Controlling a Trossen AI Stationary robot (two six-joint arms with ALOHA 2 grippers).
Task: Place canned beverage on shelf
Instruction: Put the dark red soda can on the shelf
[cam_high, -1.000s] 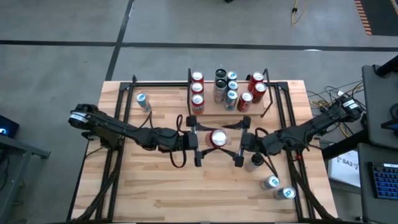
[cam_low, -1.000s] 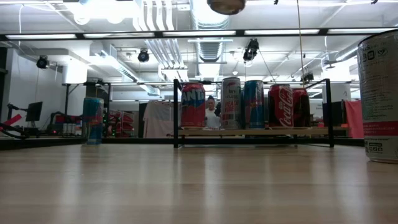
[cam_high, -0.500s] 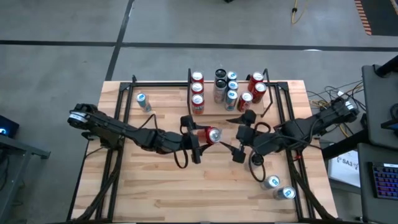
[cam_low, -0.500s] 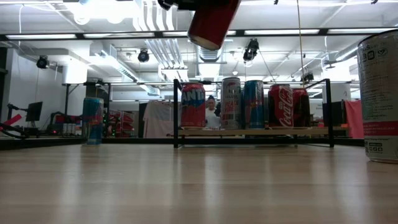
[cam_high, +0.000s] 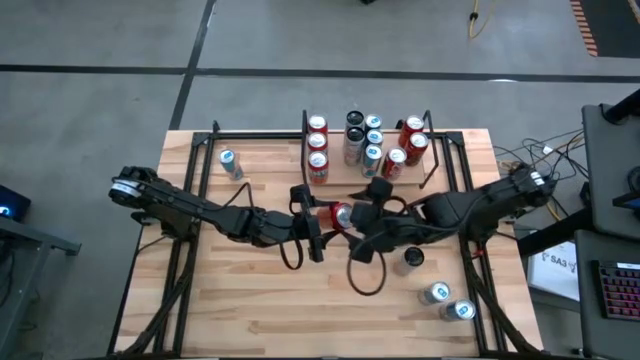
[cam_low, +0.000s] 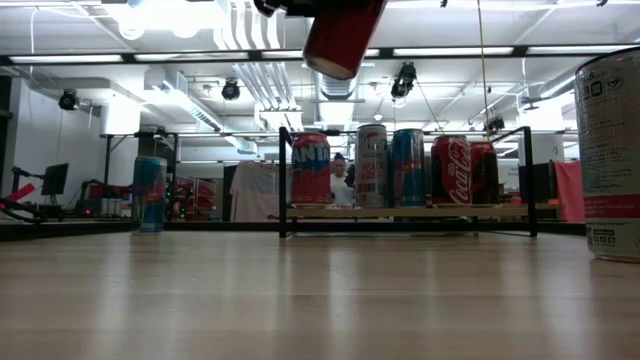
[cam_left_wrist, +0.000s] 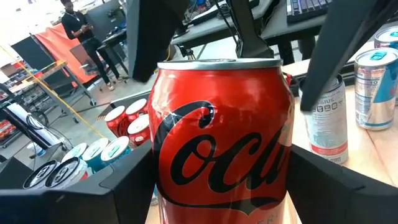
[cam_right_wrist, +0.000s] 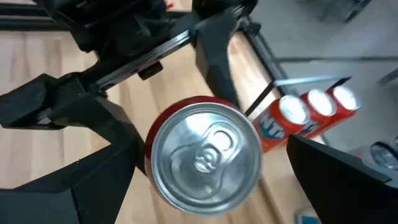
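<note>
My left gripper (cam_high: 325, 218) is shut on a red cola can (cam_high: 338, 214) above the table's middle; the can also shows in the low view (cam_low: 345, 35) and the left wrist view (cam_left_wrist: 221, 143). My right gripper (cam_high: 363, 224) is open at the can's silver top (cam_right_wrist: 205, 152), with one finger on each side of it. The shelf (cam_high: 340, 178), a small light-wood board with black side rails, stands at the table's far middle and carries several upright cans (cam_high: 372, 145). It also shows in the low view (cam_low: 400, 212). My left gripper pinches the can's side wall (cam_left_wrist: 165, 174) between its two fingers (cam_left_wrist: 81, 199), about halfway up the can. The fingers come level from the table's left. The can is lifted clear and tilted, its top up and toward the table's right. Whether my right gripper touches the can, I cannot tell.
A blue can (cam_high: 230, 163) stands at the far left. A dark can (cam_high: 412, 258) and two light cans (cam_high: 437, 292) (cam_high: 462, 310) stand at the near right. One can looms at the right of the low view (cam_low: 610, 150). Black frame rails (cam_high: 200, 150) run along the table's sides.
My left gripper has turned, tipping the red can from top-up to tilted with its top toward the table's right, and the can has come lower. My right gripper has gone toward the table's left, up to the can's top end.
</note>
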